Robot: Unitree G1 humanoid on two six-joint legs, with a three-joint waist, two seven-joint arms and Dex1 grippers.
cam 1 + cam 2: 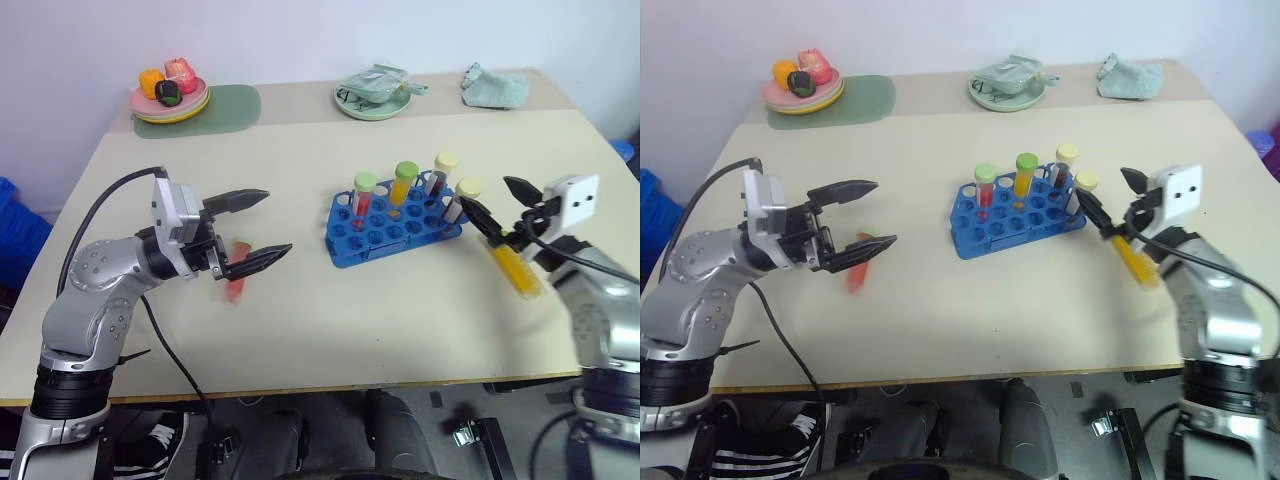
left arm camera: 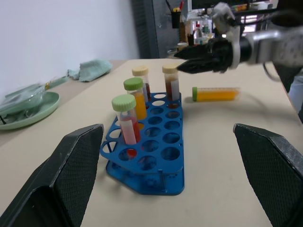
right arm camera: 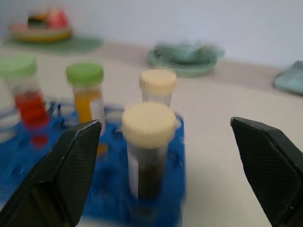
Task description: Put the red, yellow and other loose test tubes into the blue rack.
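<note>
Tools both gape empty: right tool [image 1: 505, 212] beside the blue rack [image 1: 392, 228], left tool [image 1: 262, 228] well left of it.

arms: silver-grey metal | end effector fingers [image 1: 240, 200]: black, pointed | wrist modules: white | cables: black

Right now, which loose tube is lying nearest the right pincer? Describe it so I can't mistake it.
On the table, look to the right of the blue rack. A yellow tube lies flat there, under the open right pincer. Unlike the four capped tubes upright in the rack, it is on its side.
</note>
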